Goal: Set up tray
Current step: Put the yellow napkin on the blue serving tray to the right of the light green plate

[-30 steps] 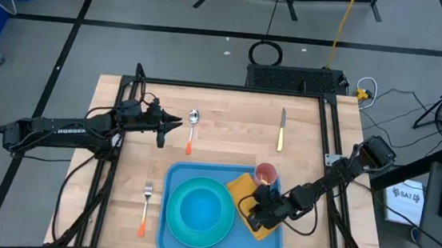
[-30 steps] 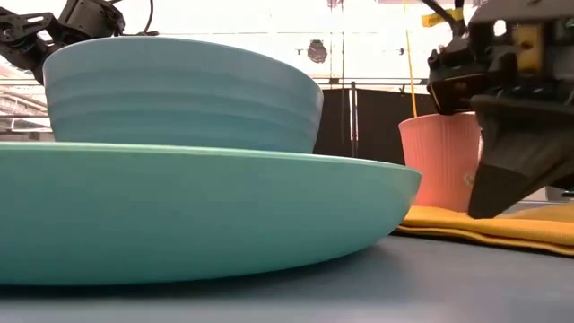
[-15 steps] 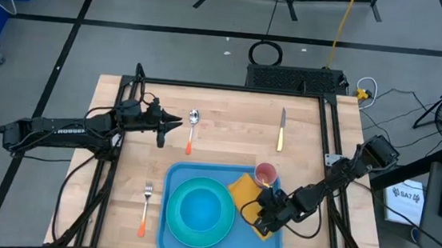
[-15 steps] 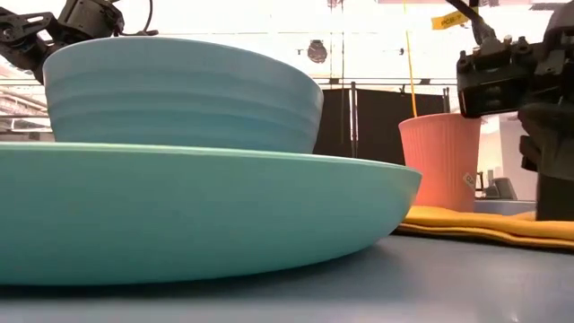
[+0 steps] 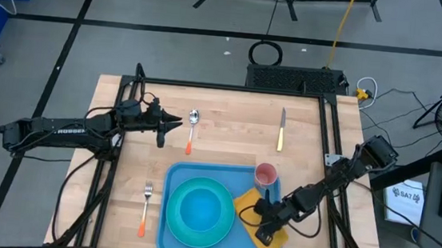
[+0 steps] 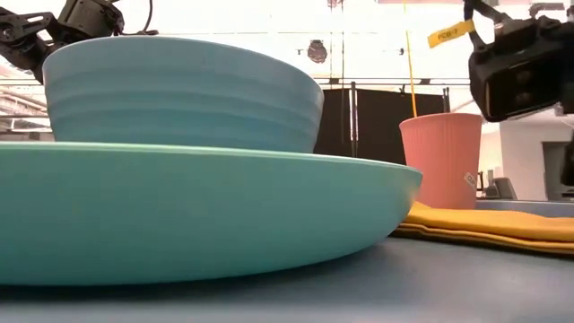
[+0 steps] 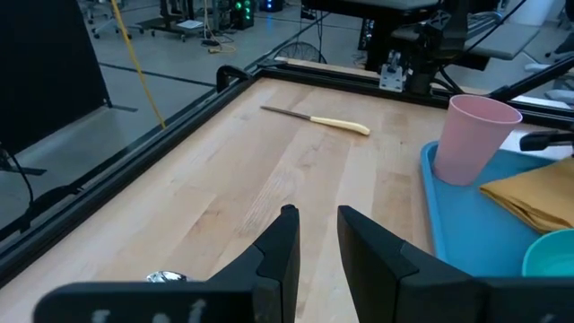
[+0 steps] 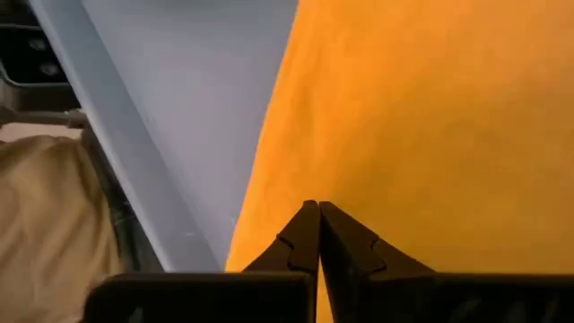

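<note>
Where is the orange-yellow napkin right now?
In the high view the napkin lies in the tray's right part, beside the turquoise plate and just in front of the pink cup, under the right gripper.

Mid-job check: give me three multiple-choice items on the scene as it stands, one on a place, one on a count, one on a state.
1. Where is the knife?
A. on the bare table, outside the tray
B. in the bowl
C. on the napkin

2. How many forks lie on the table?
A. none
B. one
C. three

3. How do the right gripper fingers stand?
A. wide open
B. shut
C. around the cup

Key: 1 A, the knife lies on the wood beyond the blue tray. 2 B, a single fork lies left of the tray. 3 B, the right wrist view shows the fingers together over the orange napkin, apart from the pink cup.
</note>
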You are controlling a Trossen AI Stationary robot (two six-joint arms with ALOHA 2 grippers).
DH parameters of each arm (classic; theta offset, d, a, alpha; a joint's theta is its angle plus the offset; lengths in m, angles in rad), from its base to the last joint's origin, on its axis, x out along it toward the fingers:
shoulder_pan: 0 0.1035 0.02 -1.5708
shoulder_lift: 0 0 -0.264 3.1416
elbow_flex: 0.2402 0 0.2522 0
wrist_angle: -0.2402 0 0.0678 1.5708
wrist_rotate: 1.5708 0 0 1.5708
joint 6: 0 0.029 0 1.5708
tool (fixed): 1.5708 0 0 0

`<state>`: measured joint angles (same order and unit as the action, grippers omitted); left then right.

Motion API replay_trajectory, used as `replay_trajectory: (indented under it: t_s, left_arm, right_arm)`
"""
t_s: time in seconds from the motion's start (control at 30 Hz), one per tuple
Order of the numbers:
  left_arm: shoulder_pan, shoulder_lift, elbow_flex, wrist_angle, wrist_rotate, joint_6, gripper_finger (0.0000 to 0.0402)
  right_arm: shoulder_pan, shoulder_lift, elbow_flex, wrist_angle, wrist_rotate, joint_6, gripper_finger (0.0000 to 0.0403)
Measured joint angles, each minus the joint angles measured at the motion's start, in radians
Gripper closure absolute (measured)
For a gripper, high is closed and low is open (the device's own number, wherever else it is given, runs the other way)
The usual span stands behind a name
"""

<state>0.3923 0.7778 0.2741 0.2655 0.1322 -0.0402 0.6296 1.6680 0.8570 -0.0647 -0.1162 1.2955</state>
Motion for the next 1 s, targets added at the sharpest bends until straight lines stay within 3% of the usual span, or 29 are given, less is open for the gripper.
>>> replay_trajectory:
  t_s: [0.2, 0.4, 0.53, 0.77, 1.0]
  left_arm:
    - [0.000, 0.000, 0.000, 0.001, 0.000, -0.003, 0.0321]
    - [0.000, 0.000, 0.000, 0.001, 0.000, -0.003, 0.0321]
    - [0.000, 0.000, 0.000, 0.001, 0.000, -0.007, 0.0321]
    - [0.000, 0.000, 0.000, 0.001, 0.000, -0.010, 0.0321]
    - [0.000, 0.000, 0.000, 0.002, -0.001, -0.014, 0.0321]
  right_arm:
    - [0.000, 0.000, 0.004, -0.027, 0.005, -0.057, 0.0403]
    - [0.005, -0.001, 0.162, -0.380, -0.012, -0.253, 0.0403]
    - [0.005, -0.001, 0.222, -0.485, 0.005, -0.304, 0.0403]
    - [0.008, 0.057, 0.207, -0.511, -0.164, -0.316, 0.0403]
    - [0.005, 0.161, 0.212, -0.430, -0.310, -0.332, 0.0403]
